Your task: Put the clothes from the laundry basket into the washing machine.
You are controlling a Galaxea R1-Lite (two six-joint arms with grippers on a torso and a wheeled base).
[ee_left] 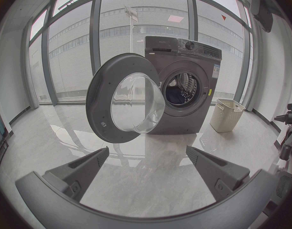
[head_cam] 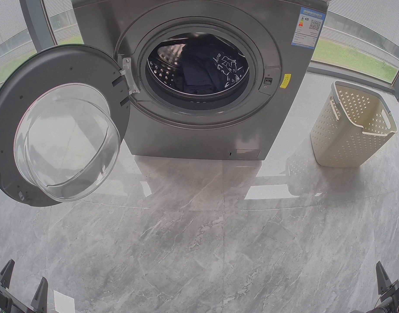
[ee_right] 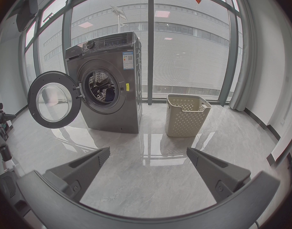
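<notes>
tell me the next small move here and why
Probably raise the left gripper toward the open door to swing it shut. Dark clothes lie in the drum, the laundry basket shows no clothes, and the right gripper, like the left, is open and holds nothing.

washing machine shell of matt grey metal; door bowl clear and glossy; soft cloth inside; laundry basket matt perforated plastic; floor polished stone (mirror-like).
</notes>
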